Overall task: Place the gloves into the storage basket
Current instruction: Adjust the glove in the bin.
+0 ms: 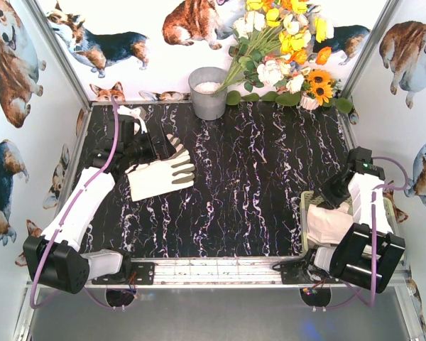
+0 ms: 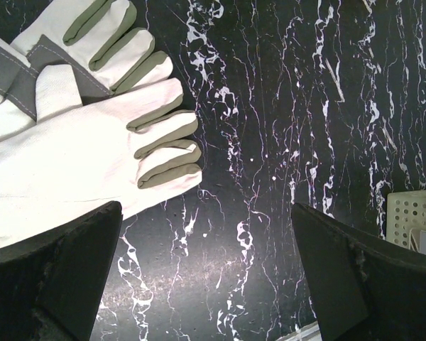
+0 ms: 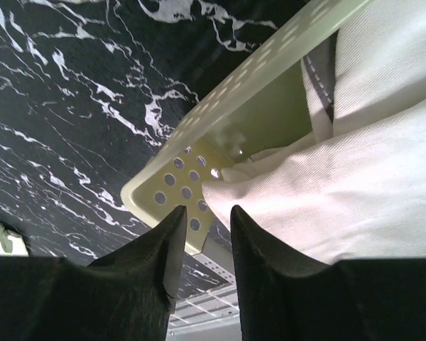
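Over the storage basket (image 3: 220, 106), right arm (image 1: 366, 195) bends down, jaws barely parted, empty.

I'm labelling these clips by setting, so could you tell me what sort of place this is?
Probably a staged robot test booth, not a real home or workshop: corgi-print walls on a metal frame, a marbled black table, and a bunch of flowers beside a bucket at the back.
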